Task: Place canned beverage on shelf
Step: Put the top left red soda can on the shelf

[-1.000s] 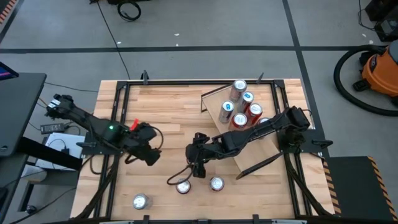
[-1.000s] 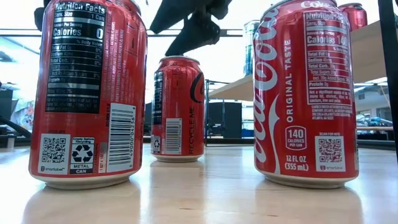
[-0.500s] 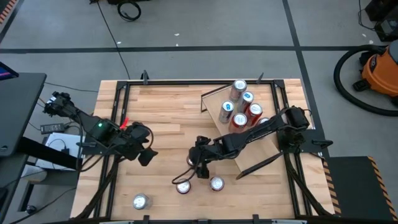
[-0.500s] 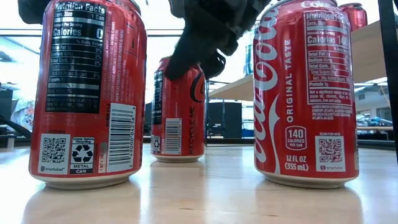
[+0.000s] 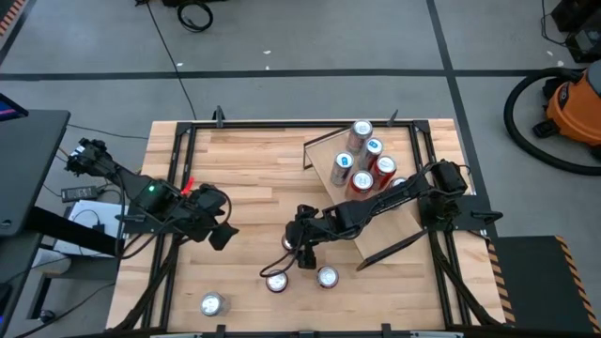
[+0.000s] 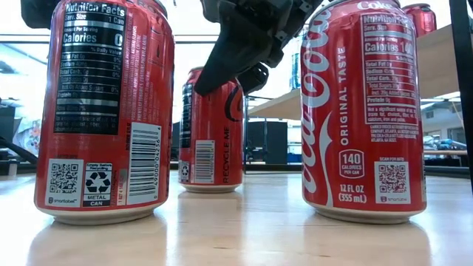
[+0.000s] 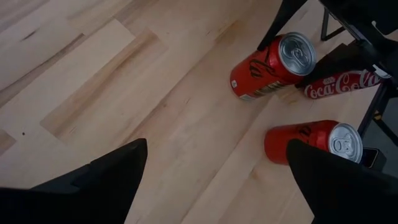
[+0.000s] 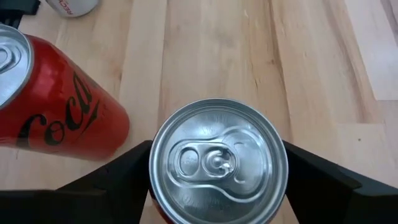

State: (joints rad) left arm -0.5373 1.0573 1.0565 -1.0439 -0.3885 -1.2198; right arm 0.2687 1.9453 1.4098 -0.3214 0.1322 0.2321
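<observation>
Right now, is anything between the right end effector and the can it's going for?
Nothing visible. The right end effector sits directly over the can, straddling its top. A second can stands close beside it but not between them.

Open tabletop [image 5: 254, 169] from 9 to 12 o'clock of centre, wide bare wood, easy pass. Shelf [image 5: 380, 211] blocks 1 to 3 o'clock, angled, six cans [image 5: 364, 160] crowded on its far end. Front edge: two upright cans [image 5: 302, 279] near each other at 6 o'clock, gap between them tight; right gripper [image 5: 299, 255] sits around a third can just behind. Lone can [image 5: 210, 303] at 7 o'clock, well apart. Left gripper [image 5: 222, 225] hangs at 8 o'clock
</observation>
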